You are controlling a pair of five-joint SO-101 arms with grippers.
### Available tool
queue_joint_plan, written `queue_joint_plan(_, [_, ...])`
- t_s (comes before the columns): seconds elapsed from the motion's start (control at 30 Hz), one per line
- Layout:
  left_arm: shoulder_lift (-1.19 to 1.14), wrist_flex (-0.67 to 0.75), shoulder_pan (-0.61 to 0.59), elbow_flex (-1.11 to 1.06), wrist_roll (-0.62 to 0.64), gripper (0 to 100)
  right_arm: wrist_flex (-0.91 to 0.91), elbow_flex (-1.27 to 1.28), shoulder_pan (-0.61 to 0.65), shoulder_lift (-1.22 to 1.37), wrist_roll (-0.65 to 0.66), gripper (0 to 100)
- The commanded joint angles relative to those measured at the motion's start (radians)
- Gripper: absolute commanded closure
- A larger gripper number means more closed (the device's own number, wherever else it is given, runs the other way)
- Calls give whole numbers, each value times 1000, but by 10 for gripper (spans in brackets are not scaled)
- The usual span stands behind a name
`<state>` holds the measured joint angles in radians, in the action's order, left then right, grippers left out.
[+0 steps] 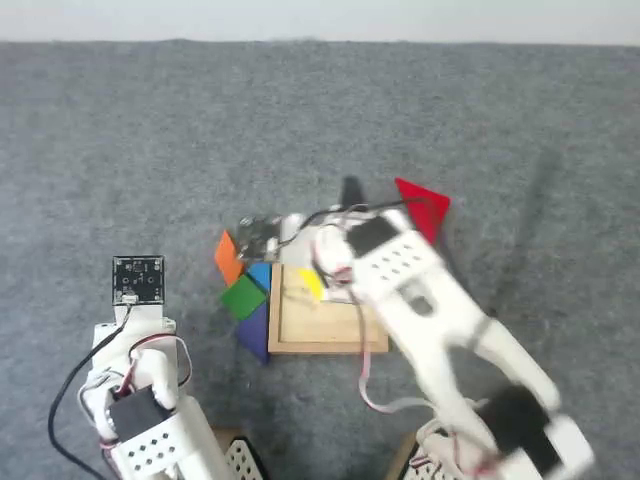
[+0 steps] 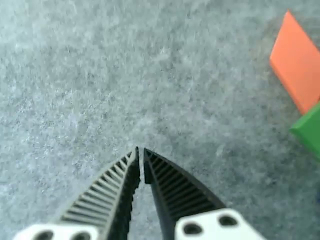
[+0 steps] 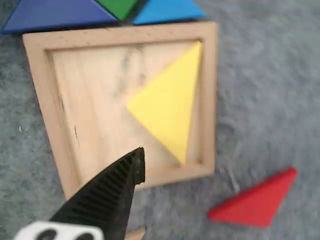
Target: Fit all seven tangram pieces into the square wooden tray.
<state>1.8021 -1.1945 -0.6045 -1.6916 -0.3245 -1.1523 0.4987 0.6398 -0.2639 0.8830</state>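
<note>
My left gripper (image 2: 140,156) closed, right gripper (image 3: 136,161) unclear, I've only the yellow triangle (image 3: 167,112) along one edge of the tray (image 3: 50,100); red triangle (image 3: 255,202), orange piece (image 2: 297,65), green piece (image 2: 310,129), blue triangles (image 3: 55,14) lie outside.

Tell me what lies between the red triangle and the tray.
Nothing visible: only bare carpet separates the red triangle from the tray. Inside, the yellow triangle lies along the wall nearest the red one; the tray floor beyond it looks free.

No legible text or signs
</note>
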Motion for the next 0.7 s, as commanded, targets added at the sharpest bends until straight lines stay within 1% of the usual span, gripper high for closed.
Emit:
queue_joint_plan(0.0, [17,29,37,8,6,985,-19,86,-21,-208,-78,525])
queue_joint_plan(0.07, [17,21,48,8,6,985,1,157,5,-243,-157,641])
queue_joint_plan(0.2, [15,-5,75,8,6,985,111,239,62,-228,-391,935])
queue_joint_plan(0.23, [15,-5,75,8,6,985,153,244,76,-211,-436,972])
queue_joint_plan(0.4, [15,-5,75,8,5,985,309,258,125,-44,-614,973])
queue_joint_plan(0.47, [15,-5,75,8,5,985,361,252,125,45,-661,972])
queue_joint_plan(0.53, [15,-5,75,8,5,985,384,227,122,124,-687,972])
queue_joint_plan(0.67, [15,-5,75,8,5,985,381,147,91,234,-694,972])
